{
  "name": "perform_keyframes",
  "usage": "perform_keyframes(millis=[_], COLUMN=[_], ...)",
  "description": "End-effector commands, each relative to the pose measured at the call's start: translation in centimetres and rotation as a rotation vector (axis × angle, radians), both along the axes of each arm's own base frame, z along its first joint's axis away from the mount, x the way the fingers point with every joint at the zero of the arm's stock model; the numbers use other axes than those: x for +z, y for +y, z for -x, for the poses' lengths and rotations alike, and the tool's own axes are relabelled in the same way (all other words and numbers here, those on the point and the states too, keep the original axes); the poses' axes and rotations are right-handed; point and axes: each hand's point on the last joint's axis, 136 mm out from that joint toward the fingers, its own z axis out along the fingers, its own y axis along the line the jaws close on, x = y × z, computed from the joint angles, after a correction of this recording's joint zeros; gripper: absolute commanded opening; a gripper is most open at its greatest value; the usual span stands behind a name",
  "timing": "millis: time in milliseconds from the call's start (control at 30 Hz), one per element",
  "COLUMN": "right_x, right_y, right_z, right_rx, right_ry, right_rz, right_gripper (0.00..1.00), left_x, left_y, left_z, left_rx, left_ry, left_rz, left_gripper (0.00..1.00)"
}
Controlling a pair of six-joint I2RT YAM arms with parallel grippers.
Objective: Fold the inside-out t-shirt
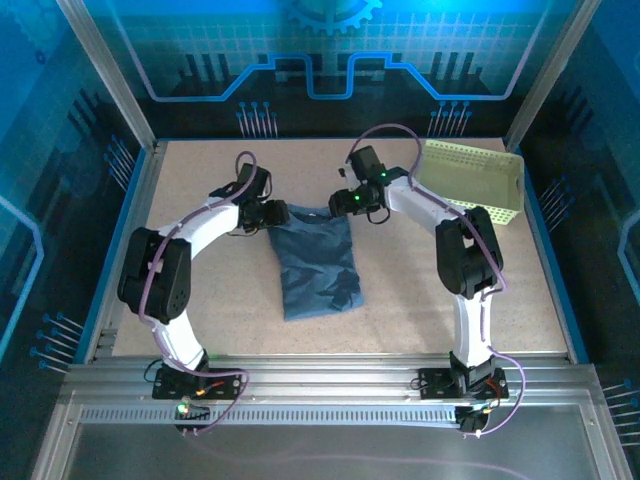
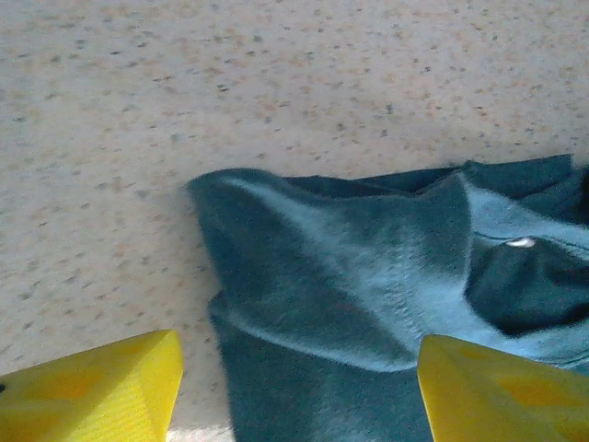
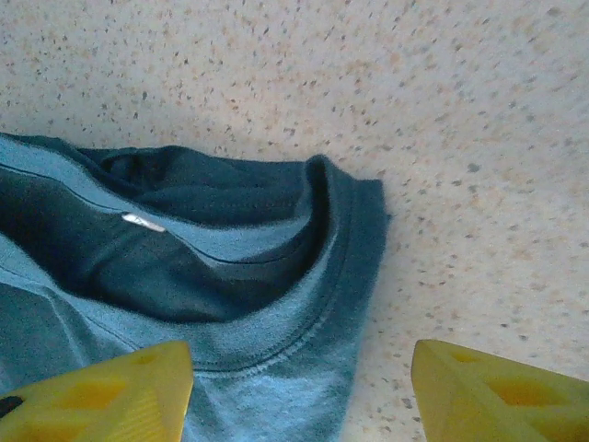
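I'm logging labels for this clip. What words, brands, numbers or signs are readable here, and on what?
No text is readable.
The white tag inside the t-shirt collar: too small and blurred to read.
The basket and the table: no print visible.
Back wall: a gear drawing, no words.

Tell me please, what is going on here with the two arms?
Two robot arms are folding a dark blue t-shirt. It lies on the table as a narrow, wrinkled rectangle, with the collar end away from the arm bases. The left gripper and the right gripper are both at that far edge, one near each corner, jaws open and holding nothing. A pale basket stands at the far right, apart from the t-shirt.
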Motion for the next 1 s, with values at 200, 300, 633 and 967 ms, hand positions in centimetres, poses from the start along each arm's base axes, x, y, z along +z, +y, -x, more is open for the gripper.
perform_keyframes(millis=[200,300,633,967], right_x=[-4.3,-5.2,-4.5,-3.8], right_y=[0.9,1.2,1.3,0.5], right_z=[-1.7,-1.9,-2.2,-2.4], right_rx=[-0.024,-0.021,-0.018,-0.039], right_ry=[0.091,0.108,0.091,0.069], right_rz=[-0.039,-0.039,-0.039,-0.028], right_gripper=[0.66,0.66,0.49,0.49], left_x=[-2.9,-2.6,5.1,7.1], left_y=[-2.5,-2.8,-6.8,-6.6], left_z=[-2.6,-2.9,-2.2,-1.0], left_rx=[-0.031,-0.029,-0.112,-0.101], left_ry=[0.051,0.039,-0.129,-0.220], left_rz=[0.045,0.051,0.255,0.434], left_gripper=[0.63,0.48,0.00,0.04])
